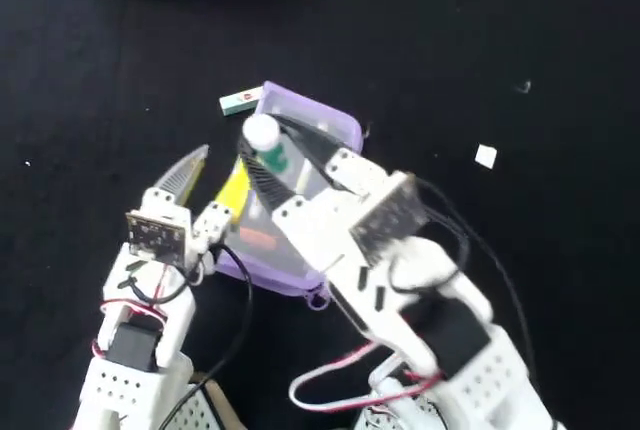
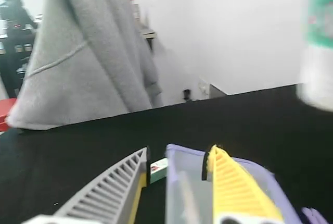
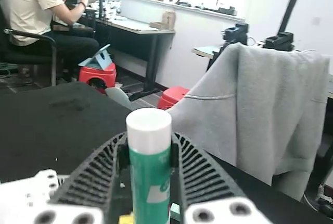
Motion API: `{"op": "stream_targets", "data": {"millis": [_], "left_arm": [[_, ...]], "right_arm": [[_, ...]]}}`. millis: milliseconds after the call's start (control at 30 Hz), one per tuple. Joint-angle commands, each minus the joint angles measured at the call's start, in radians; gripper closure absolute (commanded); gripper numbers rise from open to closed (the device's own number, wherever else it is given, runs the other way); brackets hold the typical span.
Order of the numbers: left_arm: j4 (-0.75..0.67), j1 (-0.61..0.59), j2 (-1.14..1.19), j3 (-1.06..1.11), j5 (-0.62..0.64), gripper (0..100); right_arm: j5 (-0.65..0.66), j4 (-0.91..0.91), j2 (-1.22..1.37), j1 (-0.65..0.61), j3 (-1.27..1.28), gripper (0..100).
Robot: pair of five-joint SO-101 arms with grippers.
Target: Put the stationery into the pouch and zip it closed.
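Nearest you, above the rim of the purple pouch on the left arm's side, your left gripper stands with its jaws spread. Its yellow finger hovers above the pouch's edge and its grey finger sits outside with a gap between, so it clamps nothing. Over the pouch's middle, your right gripper is closed on the glue stick, whose white cap pokes out past its tips. That arm hides much of the pouch from above. At the pouch's far edge lies a small white-and-green eraser; you cannot tell whether it touches the rim. Well apart from the pouch, on the right arm's side, a small white scrap sits on the black table. Beyond the table, a grey garment hangs over a chair.
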Motion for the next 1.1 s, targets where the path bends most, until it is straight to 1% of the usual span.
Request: {"op": "stream_targets", "data": {"millis": [0, 67, 133, 200, 267, 367, 500, 567, 667, 767, 800, 900, 967, 1067], "left_arm": [[0.003, -0.108, -0.005, 0.015, 0.011, 81], [0.003, -0.176, -0.005, 0.016, 0.012, 81], [0.031, -0.242, -0.005, 0.021, 0.048, 81], [0.08, -0.297, -0.005, 0.021, 0.08, 81], [0.117, -0.332, -0.006, 0.021, 0.08, 81], [0.169, -0.36, -0.006, 0.015, 0.083, 81], [0.33, -0.384, -0.006, -0.047, 0.086, 81], [0.402, -0.394, -0.006, -0.067, 0.086, 81], [0.45, -0.397, -0.006, -0.068, 0.086, 81], [0.488, -0.403, -0.006, -0.079, 0.086, 81], [0.499, -0.421, -0.006, -0.085, 0.087, 81], [0.529, -0.495, -0.006, -0.104, 0.095, 81], [0.555, -0.553, -0.006, -0.105, 0.141, 81], [0.572, -0.648, -0.006, -0.107, 0.183, 80]], "right_arm": [[-0.008, 0.057, -0.076, 0.017, -0.01, 98.8], [-0.005, 0.061, -0.077, 0.017, -0.007, 98.8], [-0.002, 0.086, -0.077, 0.037, 0.002, 98.8], [-0.002, 0.133, -0.079, 0.078, 0.019, 98.8], [0.0, 0.176, -0.087, 0.129, 0.056, 98.8], [0.0, 0.213, -0.087, 0.204, 0.119, 98.8], [0.003, 0.27, -0.087, 0.325, 0.177, 98.8], [0.037, 0.307, -0.084, 0.385, 0.202, 98.8], [0.107, 0.344, -0.079, 0.442, 0.262, 98.8], [0.155, 0.356, -0.079, 0.468, 0.343, 98.6], [0.163, 0.356, -0.079, 0.47, 0.372, 97.9], [0.16, 0.358, -0.079, 0.468, 0.435, 89.5], [0.161, 0.358, -0.079, 0.47, 0.46, 84.5], [0.163, 0.358, -0.081, 0.466, 0.473, 83.0]]}}
